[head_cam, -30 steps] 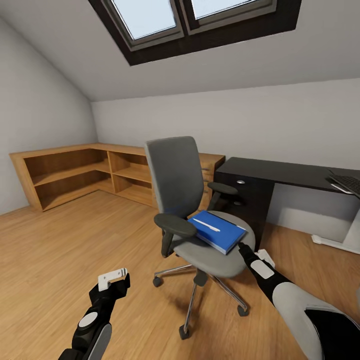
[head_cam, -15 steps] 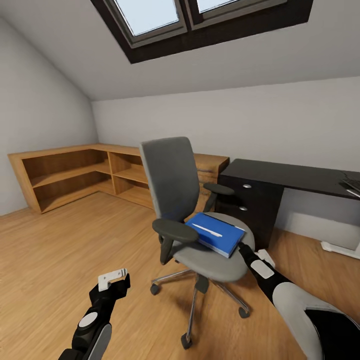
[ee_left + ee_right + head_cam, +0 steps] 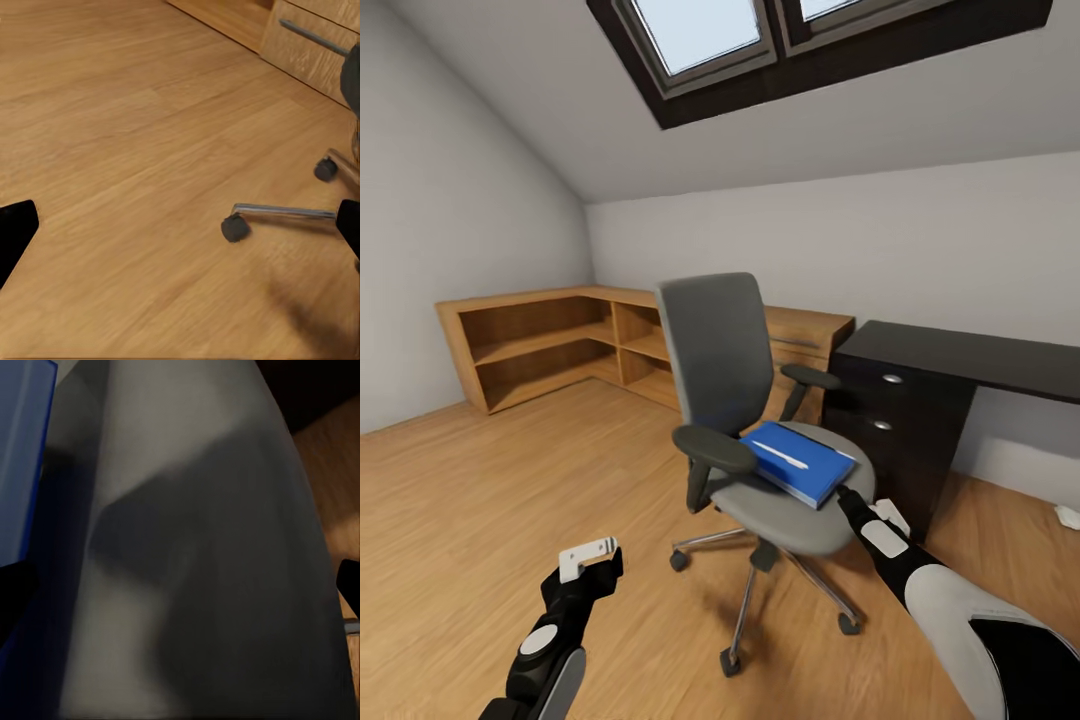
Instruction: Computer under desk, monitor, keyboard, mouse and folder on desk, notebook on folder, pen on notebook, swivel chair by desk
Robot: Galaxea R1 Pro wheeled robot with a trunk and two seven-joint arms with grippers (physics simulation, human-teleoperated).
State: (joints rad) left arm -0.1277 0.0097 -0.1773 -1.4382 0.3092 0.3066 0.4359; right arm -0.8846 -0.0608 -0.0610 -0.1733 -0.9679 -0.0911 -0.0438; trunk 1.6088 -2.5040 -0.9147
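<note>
Your right fingers (image 3: 847, 496) hang spread and empty at the seat's near edge beside the folder (image 3: 800, 464); it looks light, stiff, slippery, so pinch that corner.

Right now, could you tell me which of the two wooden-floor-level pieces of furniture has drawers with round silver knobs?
The glossy black desk beside the swivel chair; the light wooden shelving is open.

- The head camera looks forward and down on the grey fabric swivel chair (image 3: 760, 420).
- The right wrist camera sits close against that chair's seat (image 3: 195, 555).
- The left wrist camera faces the honey-coloured wood floor (image 3: 135, 150) and the chair's chrome base (image 3: 281, 214).
</note>
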